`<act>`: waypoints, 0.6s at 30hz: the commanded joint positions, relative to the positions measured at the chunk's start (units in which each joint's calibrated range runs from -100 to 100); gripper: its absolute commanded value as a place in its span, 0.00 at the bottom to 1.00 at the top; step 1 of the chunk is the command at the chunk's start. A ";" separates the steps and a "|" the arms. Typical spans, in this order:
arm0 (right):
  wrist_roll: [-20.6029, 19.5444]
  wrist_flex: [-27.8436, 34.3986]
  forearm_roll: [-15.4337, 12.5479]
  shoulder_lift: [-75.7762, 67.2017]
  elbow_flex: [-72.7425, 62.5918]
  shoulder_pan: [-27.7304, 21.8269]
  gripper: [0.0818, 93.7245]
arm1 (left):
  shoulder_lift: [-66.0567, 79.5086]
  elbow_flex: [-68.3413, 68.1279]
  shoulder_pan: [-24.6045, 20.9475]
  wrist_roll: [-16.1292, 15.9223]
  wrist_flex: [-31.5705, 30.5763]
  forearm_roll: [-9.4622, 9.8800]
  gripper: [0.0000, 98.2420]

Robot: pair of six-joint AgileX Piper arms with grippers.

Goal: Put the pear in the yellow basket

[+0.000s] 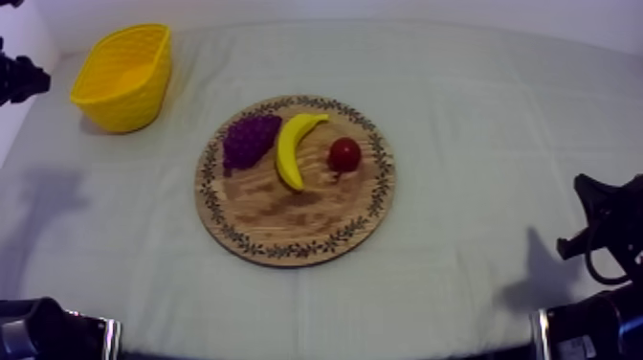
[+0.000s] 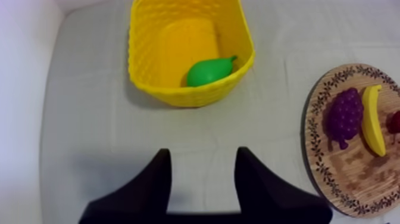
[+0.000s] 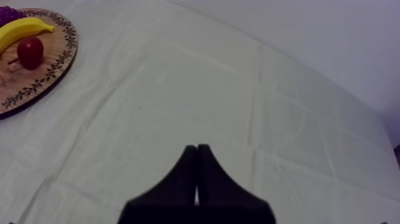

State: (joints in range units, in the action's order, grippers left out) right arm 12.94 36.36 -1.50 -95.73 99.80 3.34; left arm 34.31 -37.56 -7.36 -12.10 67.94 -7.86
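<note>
- Lying in the basket [image 2: 149, 65], the pear [image 2: 208, 71] is green and on its side, against the wall at the corner nearest the board [image 2: 357, 179], with its stem end toward the board.
- Basket stands upright on the cloth [image 1: 478, 105], off to the far left of the board in the top view and well apart from it.
- Board holds three fruits. Grapes [image 1: 249, 140] are on its left part, the banana [image 1: 293, 148] is just beside them at the middle, and the small red fruit [image 1: 344, 153] is right of the banana, a little apart.
- Near half of the board is plain wood inside the patterned rim.
- Left gripper [image 2: 203, 155]: fingers wide apart with nothing held, cloth beneath. It hangs on the basket's left side, left of the board, apart from both.
- Left arm [image 1: 19, 77] is a black shape at the top view's upper left edge, on the basket's far side from the board.
- Right gripper [image 3: 197, 148]: fingers pressed together into a narrow wedge, holding nothing, over cloth well to the right of the board.
- Right wrist view takes in the board's right rim with the banana, the small red fruit and a bit of the grapes, far from the wedge.
</note>
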 commanded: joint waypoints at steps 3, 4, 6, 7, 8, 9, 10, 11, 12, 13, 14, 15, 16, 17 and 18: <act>0.01 0.02 0.01 -0.03 -0.02 0.03 0.00 | 6.81 -7.91 0.03 0.05 -5.04 0.17 0.35; 0.00 0.02 0.01 -0.03 -0.02 0.03 0.00 | 8.27 -9.57 0.07 0.08 -6.24 0.20 0.34; 0.02 0.02 0.01 -0.03 -0.02 0.03 0.00 | 11.21 -12.78 0.15 0.19 -8.49 0.23 0.31; 0.02 0.02 0.01 -0.03 -0.02 0.03 0.00 | 12.69 -14.31 0.20 0.30 -9.53 0.24 0.30; 0.02 0.02 0.01 -0.03 -0.02 0.03 0.00 | 14.17 -15.83 0.27 0.40 -10.56 0.25 0.28; 0.03 0.02 0.01 -0.03 -0.02 0.03 0.00 | 15.69 -17.39 0.32 0.49 -11.61 0.25 0.27; 0.03 0.02 0.01 -0.03 -0.02 0.03 0.00 | 17.28 -18.98 0.38 0.59 -12.69 0.26 0.25; 0.03 0.02 0.01 -0.03 -0.02 0.03 0.00 | 18.88 -20.67 0.42 0.71 -13.76 0.26 0.24; 0.03 0.02 0.01 -0.03 -0.02 0.03 0.00 | 20.54 -22.38 0.45 0.82 -14.83 0.27 0.22; 0.03 0.02 0.01 -0.03 -0.02 0.03 0.00 | 22.25 -24.12 0.47 0.95 -15.79 0.30 0.21; 0.03 0.02 0.01 -0.03 -0.02 0.03 0.00 | 24.03 -25.77 0.48 1.13 -16.61 0.36 0.20; 0.01 0.02 0.01 -0.03 -0.02 0.03 0.00 | 25.80 -27.40 0.49 1.37 -17.28 0.46 0.18; 0.00 0.02 0.01 -0.03 -0.02 0.03 0.00 | 27.51 -28.94 0.50 1.61 -17.85 0.56 0.17; 0.00 0.02 0.01 -0.03 -0.02 0.03 0.00 | 29.14 -30.41 0.51 1.83 -18.37 0.64 0.17; 0.01 0.02 0.01 -0.03 -0.02 0.03 0.00 | 30.67 -31.78 0.53 1.99 -18.88 0.66 0.16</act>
State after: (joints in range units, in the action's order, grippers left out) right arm 12.94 36.36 -1.50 -95.73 99.80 3.34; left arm 61.10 -65.79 -6.87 -10.26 49.52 -7.22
